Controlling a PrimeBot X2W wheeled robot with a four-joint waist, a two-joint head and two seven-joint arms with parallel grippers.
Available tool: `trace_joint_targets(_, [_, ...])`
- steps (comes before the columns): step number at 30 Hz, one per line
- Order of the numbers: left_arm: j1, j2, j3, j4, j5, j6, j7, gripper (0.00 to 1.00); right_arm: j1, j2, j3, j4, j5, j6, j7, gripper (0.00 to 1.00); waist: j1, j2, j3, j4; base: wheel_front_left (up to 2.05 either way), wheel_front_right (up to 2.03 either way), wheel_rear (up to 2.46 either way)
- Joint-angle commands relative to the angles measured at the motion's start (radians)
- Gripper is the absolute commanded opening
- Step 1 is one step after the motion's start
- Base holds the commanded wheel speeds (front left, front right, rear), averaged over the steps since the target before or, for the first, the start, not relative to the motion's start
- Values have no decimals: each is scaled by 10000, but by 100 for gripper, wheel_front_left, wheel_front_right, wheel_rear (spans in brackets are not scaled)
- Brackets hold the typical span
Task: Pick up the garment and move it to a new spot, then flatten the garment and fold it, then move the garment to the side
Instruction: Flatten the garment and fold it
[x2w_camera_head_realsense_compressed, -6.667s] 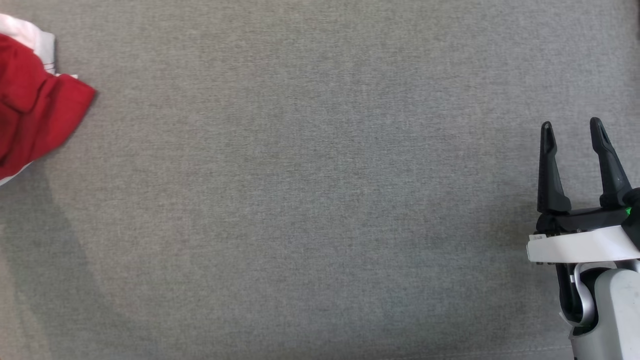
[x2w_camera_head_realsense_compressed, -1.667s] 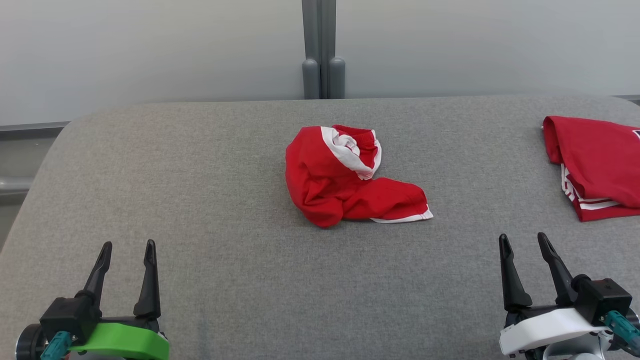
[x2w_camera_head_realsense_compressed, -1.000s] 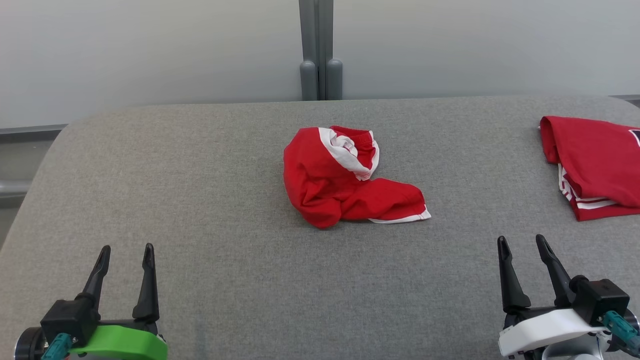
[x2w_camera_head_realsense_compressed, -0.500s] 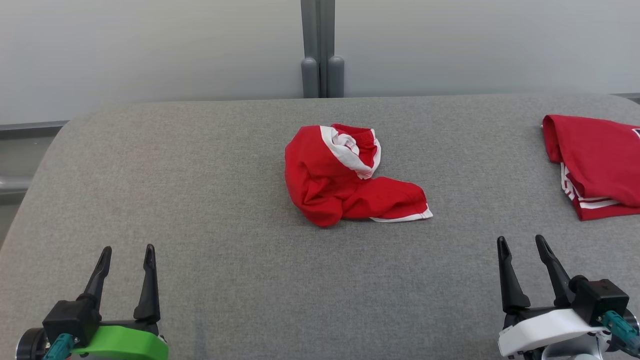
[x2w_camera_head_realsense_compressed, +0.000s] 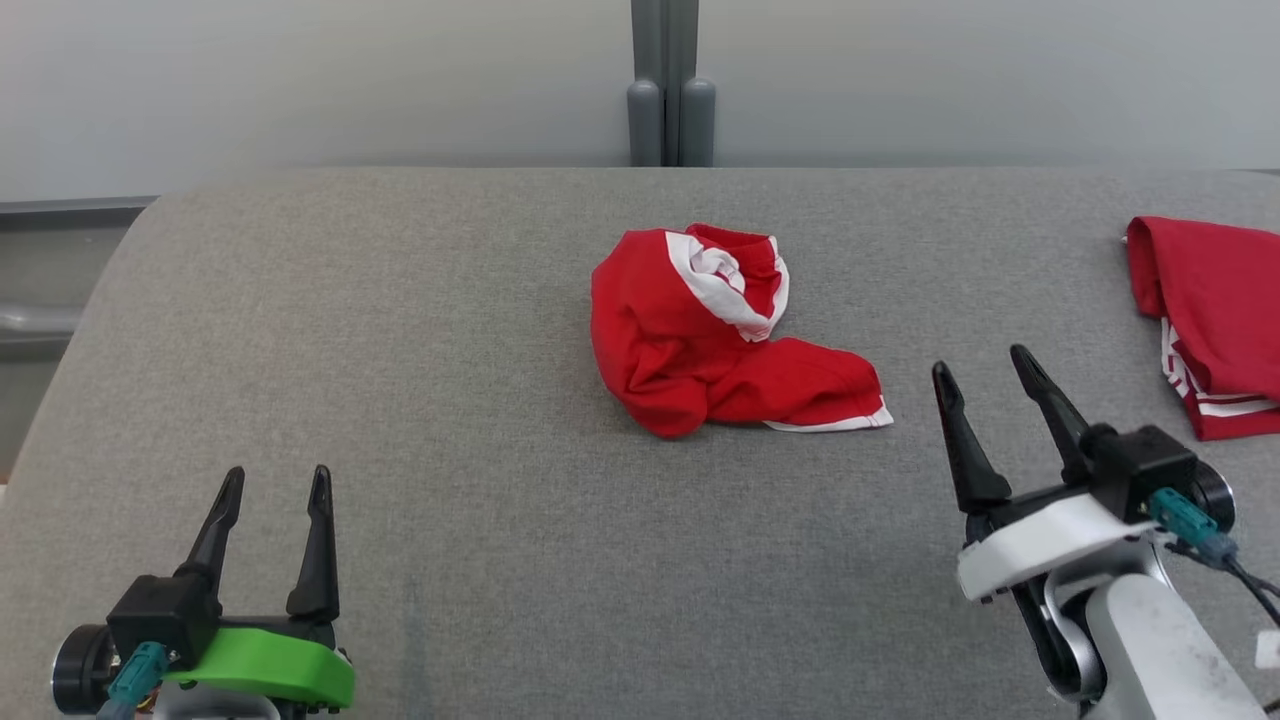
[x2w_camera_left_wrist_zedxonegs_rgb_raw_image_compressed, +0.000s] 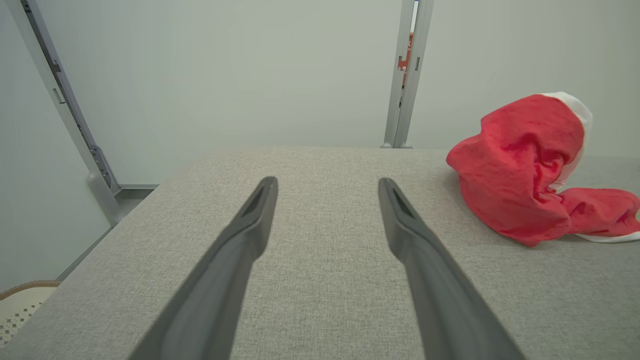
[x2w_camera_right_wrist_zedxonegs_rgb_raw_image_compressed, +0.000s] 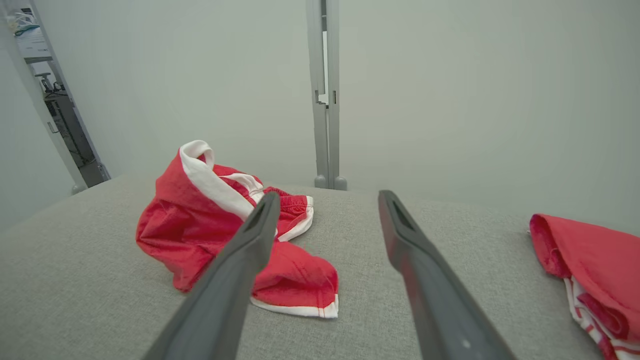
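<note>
Red garment (x2w_camera_head_realsense_compressed: 720, 335), crumpled, lies mid-table (x2w_camera_head_realsense_compressed: 400, 300), untouched. Left gripper (x2w_camera_head_realsense_compressed: 277, 476), right gripper (x2w_camera_head_realsense_compressed: 982, 358): fingers spread, empty. Steer nearer right gripper onto raised white-banded fold; pinch deep, lift clear; keep off folded red shirt (x2w_camera_head_realsense_compressed: 1210, 310) at your right.

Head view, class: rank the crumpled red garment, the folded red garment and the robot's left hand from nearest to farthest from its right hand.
1. The crumpled red garment: middle of the grey table, its white hem just left of the right hand.
2. The folded red garment: at the view's right edge.
3. The left hand: lower left, across the table.
</note>
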Motion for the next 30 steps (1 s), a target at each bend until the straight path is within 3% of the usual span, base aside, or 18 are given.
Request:
trace_joint_targets(1, [-234,-24,-41,25,78,-24,-28,100,-431,-142,188,176,16,-17,73,100,0,0,253,266,0,0,0])
trace_joint_targets(14, [-992,-294,-484,173,-17,-34,-17,100,-3536,-1149,2822,2425,330,-18,544,100,0,0,1303,1384,0,0,0])
trace_joint_targets(25, [-1558,-487,-1007,384,-197,-37,-18,100,-5730,-1397,5319,4863,1290,-18,497,98,0,0,1820,2123,0,0,0])
trace_joint_targets(26, [-1572,-496,-1025,404,-208,-35,-17,100,-5871,-1363,5454,5059,1417,-18,405,23,0,0,1836,2149,0,0,0])
trace_joint_targets(27, [-1573,-503,-1024,417,-219,-35,-17,100,-5947,-1330,5571,5186,1542,-18,340,0,0,0,1843,2160,0,0,0])
trace_joint_targets(30, [-1515,-517,-949,475,-231,-36,-17,100,-6060,-1324,5847,5530,1891,-18,53,0,0,0,1784,2106,0,0,0])
